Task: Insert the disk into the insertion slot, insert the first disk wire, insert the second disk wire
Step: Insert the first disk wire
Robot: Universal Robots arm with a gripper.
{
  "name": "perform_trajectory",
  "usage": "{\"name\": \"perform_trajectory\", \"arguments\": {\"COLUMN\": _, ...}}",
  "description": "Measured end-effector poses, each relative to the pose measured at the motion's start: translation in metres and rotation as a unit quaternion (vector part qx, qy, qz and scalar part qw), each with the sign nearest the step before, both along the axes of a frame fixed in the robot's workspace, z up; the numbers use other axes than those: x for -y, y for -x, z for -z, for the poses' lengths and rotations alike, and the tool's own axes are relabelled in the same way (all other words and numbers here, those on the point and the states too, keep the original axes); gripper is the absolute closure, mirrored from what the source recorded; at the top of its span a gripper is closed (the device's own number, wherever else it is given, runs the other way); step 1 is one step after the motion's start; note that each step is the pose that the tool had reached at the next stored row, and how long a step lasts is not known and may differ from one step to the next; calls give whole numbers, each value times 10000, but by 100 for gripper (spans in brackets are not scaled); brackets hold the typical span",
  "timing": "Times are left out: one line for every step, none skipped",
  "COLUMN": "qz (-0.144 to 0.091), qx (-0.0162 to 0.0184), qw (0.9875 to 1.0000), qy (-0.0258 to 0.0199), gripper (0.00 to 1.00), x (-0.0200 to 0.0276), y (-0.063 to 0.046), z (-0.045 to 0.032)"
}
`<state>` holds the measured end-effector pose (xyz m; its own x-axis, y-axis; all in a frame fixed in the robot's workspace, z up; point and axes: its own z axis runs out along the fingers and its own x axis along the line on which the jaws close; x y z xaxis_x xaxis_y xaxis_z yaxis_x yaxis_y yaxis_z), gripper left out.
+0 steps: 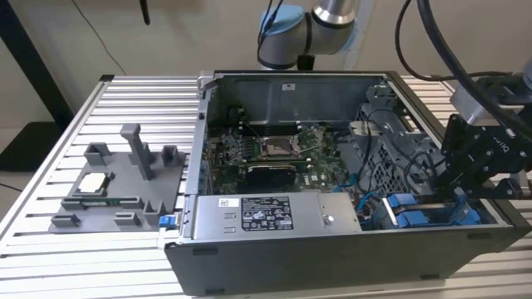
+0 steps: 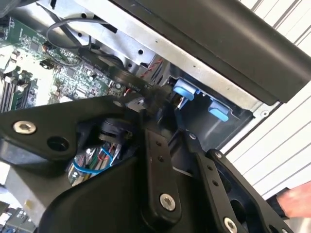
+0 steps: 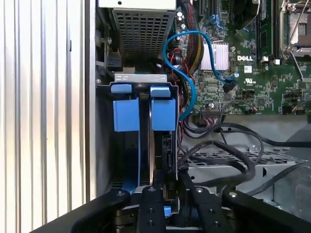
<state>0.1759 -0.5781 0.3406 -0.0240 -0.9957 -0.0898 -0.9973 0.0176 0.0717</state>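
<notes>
In the insertion slot (image 3: 104, 145): the disk (image 3: 164, 153) stands on edge, seen edge-on, with its blue carrier running along the bay. Two blue tabs (image 3: 163, 112) sit side by side at the end away from the arm.
Gripper (image 3: 167, 187): it hangs right over the slot, at the disk's near end.
Fingers (image 3: 148, 208): they are drawn in narrow, one on each side of the disk's edge and closed on it, with a bit of blue carrier between them.
Slot's place: it is at the near corner of the open computer case (image 1: 291, 261), on the exterior view's right, just beside the power-supply box (image 1: 275, 215).
Cables: a blue cable (image 3: 187, 73) loops from beside the slot to the motherboard (image 1: 275, 149). Black cables (image 3: 228, 155) lie loose next to the bay.
Table (image 1: 141, 106): it is slatted metal and bears the case, and a grey fixture tray (image 1: 124, 180) lies on the exterior view's left.
</notes>
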Motion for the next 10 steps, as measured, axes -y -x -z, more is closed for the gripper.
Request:
{"name": "perform_trajectory", "arguments": {"qz": 0, "qx": 0, "qw": 10000, "qy": -2, "gripper": 72, "x": 0, "y": 1, "z": -40}}
{"name": "perform_trajectory", "arguments": {"qz": 0, "qx": 0, "qw": 10000, "qy": -7, "gripper": 72, "x": 0, "y": 2, "z": -75}}
{"name": "perform_trajectory", "arguments": {"qz": 1, "qx": 1, "qw": 10000, "qy": -11, "gripper": 72, "x": 0, "y": 4, "z": -108}}
{"name": "perform_trajectory", "arguments": {"qz": 5, "qx": 1, "qw": 10000, "qy": -17, "gripper": 72, "x": 0, "y": 9, "z": -138}}
{"name": "perform_trajectory", "arguments": {"qz": 12, "qx": 4, "qw": 10000, "qy": -24, "gripper": 72, "x": 0, "y": 15, "z": -164}}
{"name": "perform_trajectory", "arguments": {"qz": 21, "qx": 11, "qw": 10000, "qy": -30, "gripper": 72, "x": 0, "y": 19, "z": -181}}
{"name": "perform_trajectory", "arguments": {"qz": 27, "qx": 25, "qw": 10000, "qy": -36, "gripper": 72, "x": 0, "y": 23, "z": -196}}
{"name": "perform_trajectory", "arguments": {"qz": 31, "qx": 40, "qw": 10000, "qy": -41, "gripper": 72, "x": 0, "y": 28, "z": -201}}
{"name": "perform_trajectory", "arguments": {"qz": 36, "qx": 51, "qw": 10000, "qy": -45, "gripper": 72, "x": 0, "y": 32, "z": -202}}
{"name": "perform_trajectory", "arguments": {"qz": 42, "qx": 57, "qw": 10000, "qy": -45, "gripper": 72, "x": 0, "y": 35, "z": -215}}
